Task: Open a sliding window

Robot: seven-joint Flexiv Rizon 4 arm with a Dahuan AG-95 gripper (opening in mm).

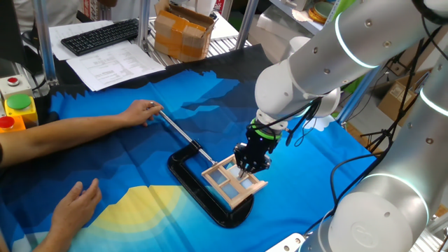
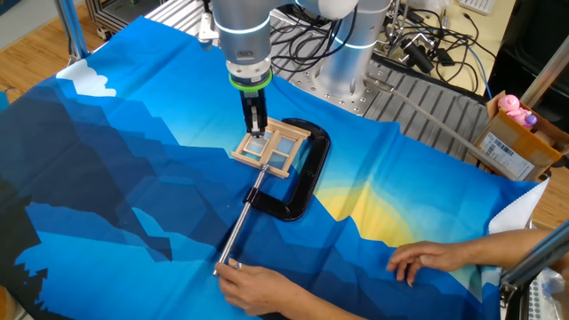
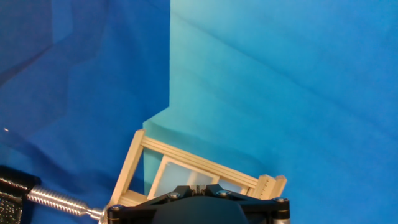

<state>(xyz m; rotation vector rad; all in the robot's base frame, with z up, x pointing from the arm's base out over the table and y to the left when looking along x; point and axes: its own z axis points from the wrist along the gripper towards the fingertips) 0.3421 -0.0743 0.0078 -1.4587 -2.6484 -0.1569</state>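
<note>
Nearest you, a hand [image 2: 258, 286] steadies the clamp [image 2: 298, 182] rod. The window [image 2: 271, 147] lies in the clamp on the bench. Your end effector [image 2: 255, 126] touches its sash; I cannot tell its opening. Push straight along the track, gently.

Bright, even overhead light in both fixed views; soft shadow under my arm on the blue cloth [image 1: 126, 150]. Glare on my white arm shell [image 1: 329, 49]. My hand view: sharp cloth, housing at bottom edge dark and blurry.
</note>
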